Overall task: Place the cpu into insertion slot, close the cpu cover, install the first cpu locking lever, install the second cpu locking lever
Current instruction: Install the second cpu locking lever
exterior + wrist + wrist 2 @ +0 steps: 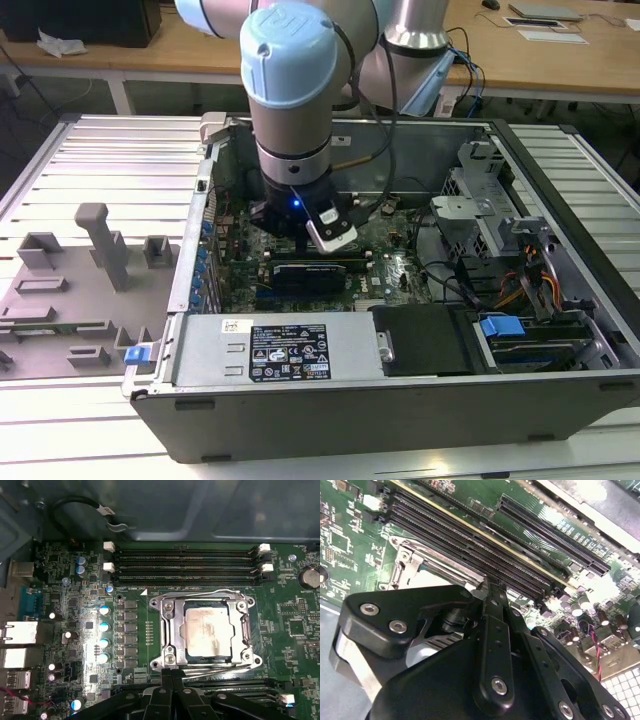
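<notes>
In the first wrist view the cpu (207,630), silver-grey and square, lies in the insertion slot (210,656). The cpu cover (172,630), a silver frame, lies flat around it. One wire locking lever (200,593) runs along the side by the memory slots. Another locking lever (220,668) runs along the side nearest my fingers. My gripper (167,674) is shut with nothing between its black fingers, and its tip sits at the socket's edge by that lever. In the second wrist view the gripper (490,585) points at a corner of the cover (405,562).
The green motherboard (400,270) lies inside an open computer case (400,400). Long black memory slots (185,565) run beside the socket, with capacitors (103,635) on the other side. A drive cage (480,210) and cables stand at the exterior view's right. A grey fixture (95,260) sits outside the case.
</notes>
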Action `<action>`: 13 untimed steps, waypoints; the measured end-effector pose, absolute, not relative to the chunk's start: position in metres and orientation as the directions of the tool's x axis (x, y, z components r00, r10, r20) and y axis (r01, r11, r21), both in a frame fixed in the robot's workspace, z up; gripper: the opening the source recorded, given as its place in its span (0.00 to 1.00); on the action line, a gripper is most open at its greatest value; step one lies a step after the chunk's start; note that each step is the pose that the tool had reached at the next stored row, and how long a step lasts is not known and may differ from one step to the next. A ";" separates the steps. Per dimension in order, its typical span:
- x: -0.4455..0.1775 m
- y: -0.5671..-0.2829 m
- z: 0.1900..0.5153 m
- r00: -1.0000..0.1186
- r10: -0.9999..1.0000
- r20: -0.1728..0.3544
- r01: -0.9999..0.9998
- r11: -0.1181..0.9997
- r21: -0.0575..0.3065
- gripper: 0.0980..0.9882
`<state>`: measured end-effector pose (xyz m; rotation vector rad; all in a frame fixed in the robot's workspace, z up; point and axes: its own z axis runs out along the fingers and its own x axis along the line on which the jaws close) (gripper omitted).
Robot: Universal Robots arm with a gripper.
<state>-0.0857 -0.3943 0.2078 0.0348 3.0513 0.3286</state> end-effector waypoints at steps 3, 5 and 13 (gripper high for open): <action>-0.088 -0.395 0.205 -0.997 0.031 -0.069 0.015 0.975 0.222 0.01; -0.091 -0.396 0.204 -0.997 0.032 -0.069 0.015 0.970 0.242 0.01; -0.091 -0.397 0.195 -0.998 0.034 -0.059 0.017 0.963 0.269 0.01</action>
